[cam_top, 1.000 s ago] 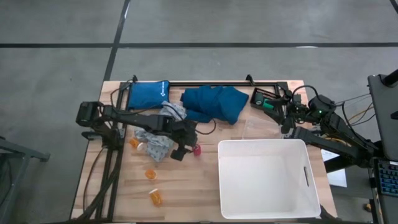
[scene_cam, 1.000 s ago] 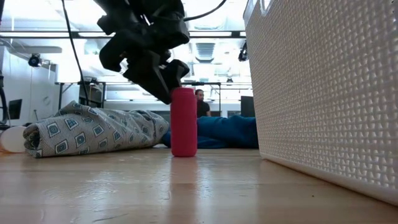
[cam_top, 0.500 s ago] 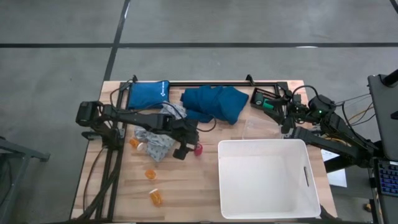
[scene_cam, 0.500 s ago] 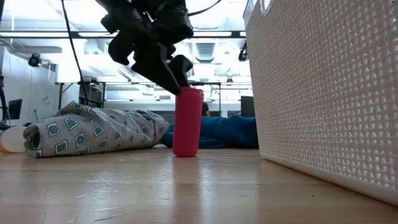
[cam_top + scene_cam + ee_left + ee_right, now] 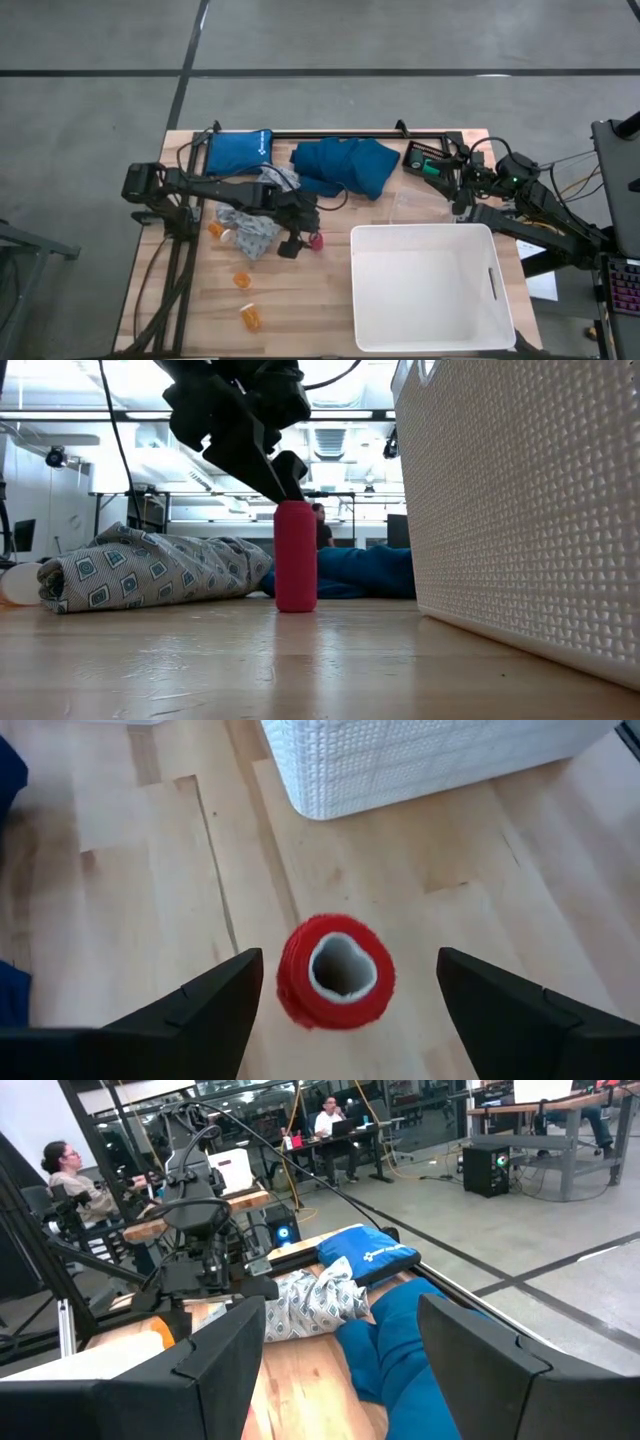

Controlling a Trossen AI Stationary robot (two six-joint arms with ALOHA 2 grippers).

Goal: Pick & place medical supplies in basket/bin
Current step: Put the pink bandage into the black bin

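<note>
One hollow pink-red cylinder (image 5: 337, 970) stands upright between smooth open left gripper (image 5: 340, 995) fingers.

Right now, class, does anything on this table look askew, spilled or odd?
The orange bottles lie scattered on the table's left, away from the tub. The pink cylinder stands upright beneath the open left gripper. Nothing looks damaged.

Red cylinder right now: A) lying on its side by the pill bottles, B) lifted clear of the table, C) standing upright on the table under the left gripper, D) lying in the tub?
C. The red cylinder stands upright on the table, between the open fingers of the left gripper, outside the tub.
</note>
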